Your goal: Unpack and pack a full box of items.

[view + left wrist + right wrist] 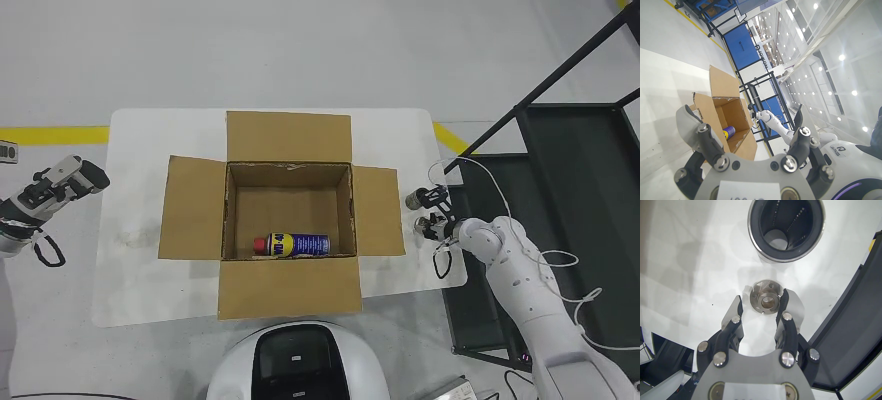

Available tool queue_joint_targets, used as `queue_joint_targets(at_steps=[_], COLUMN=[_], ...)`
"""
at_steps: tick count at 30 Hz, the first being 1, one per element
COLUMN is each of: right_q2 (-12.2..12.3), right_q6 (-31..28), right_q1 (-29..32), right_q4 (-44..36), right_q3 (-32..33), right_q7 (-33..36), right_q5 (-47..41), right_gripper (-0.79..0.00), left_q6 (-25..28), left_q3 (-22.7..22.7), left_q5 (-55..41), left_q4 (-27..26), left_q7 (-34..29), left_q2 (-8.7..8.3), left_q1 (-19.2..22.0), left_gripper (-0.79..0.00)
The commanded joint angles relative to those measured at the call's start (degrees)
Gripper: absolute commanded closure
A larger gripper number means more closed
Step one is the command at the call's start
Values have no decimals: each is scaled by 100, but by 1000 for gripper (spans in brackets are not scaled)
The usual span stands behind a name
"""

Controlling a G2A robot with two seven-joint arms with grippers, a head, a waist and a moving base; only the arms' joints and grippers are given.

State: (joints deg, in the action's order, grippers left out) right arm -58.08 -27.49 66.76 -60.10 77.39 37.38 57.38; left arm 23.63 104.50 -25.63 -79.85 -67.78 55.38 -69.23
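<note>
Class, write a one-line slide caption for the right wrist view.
Open right claw flanking a metal flange on the white table, beside a black-lined metal cylinder.

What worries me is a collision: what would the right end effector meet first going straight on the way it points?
Probably the small metal flange, between the open fingers of the right end effector on the white table. The larger metal sleeve lies farther along; depth is hard to judge.
</note>
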Motion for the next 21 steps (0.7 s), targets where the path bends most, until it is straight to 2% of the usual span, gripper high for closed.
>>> queue_joint_targets(at_steps=[1, 3, 6, 8, 12, 14, 21], right_q2=[1, 1, 3, 4, -1, -4, 11], right_q6=[-14, -30, -47, -48, -23, -30, -101], right_q1=[-36, -53, -66, -69, -87, -103, -106], right_q4=[63, 109, 143, 152, 157, 155, 146], right_q3=[-16, -28, -37, -46, -82, -101, -106], right_q7=[1, -14, -29, -39, -50, -52, -75], right_q5=[14, 17, -3, -4, -15, -29, -18], right_gripper=[-271, -151, -22, -12, -74, 0, 0], left_q6=[0, 0, 0, 0, 0, 0, 0], left_q3=[0, 0, 0, 0, 0, 0, 0], left_q5=[0, 0, 0, 0, 0, 0, 0], left_q4=[0, 0, 0, 0, 0, 0, 0], left_q7=[0, 0, 0, 0, 0, 0, 0], left_q2=[0, 0, 0, 0, 0, 0, 0], left_q1=[0, 0, 0, 0, 0, 0, 0], left_gripper=[-785, -785, -785, -785, -785, -785, -785])
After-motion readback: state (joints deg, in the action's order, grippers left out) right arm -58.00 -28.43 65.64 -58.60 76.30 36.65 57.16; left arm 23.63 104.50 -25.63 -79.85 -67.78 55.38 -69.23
